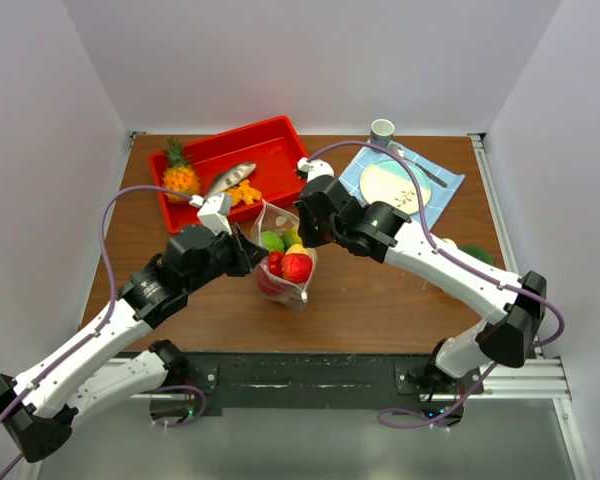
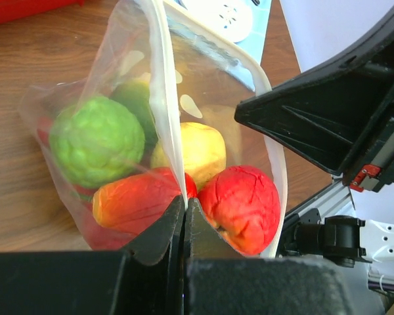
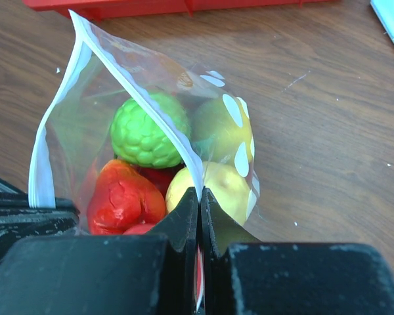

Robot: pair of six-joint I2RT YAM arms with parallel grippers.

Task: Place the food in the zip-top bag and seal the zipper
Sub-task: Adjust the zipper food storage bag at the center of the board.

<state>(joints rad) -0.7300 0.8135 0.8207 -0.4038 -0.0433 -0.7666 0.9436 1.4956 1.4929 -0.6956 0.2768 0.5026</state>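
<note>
Left wrist view is showing the left pincer (image 2: 185, 200) pressing together on the zipper (image 2: 165, 111) of the zip-top bag (image 2: 210, 85), one rim strip caught between its tips. The right pincer (image 3: 200, 191) is pinching the rim strip on the opposite side. The bag's mouth is gaping between them, and the bag is standing upright over the table (image 1: 380, 300), just in front of the red tray (image 1: 265, 140). The food (image 2: 95, 141) is sitting inside: green, yellow and red pieces crowding together.
</note>
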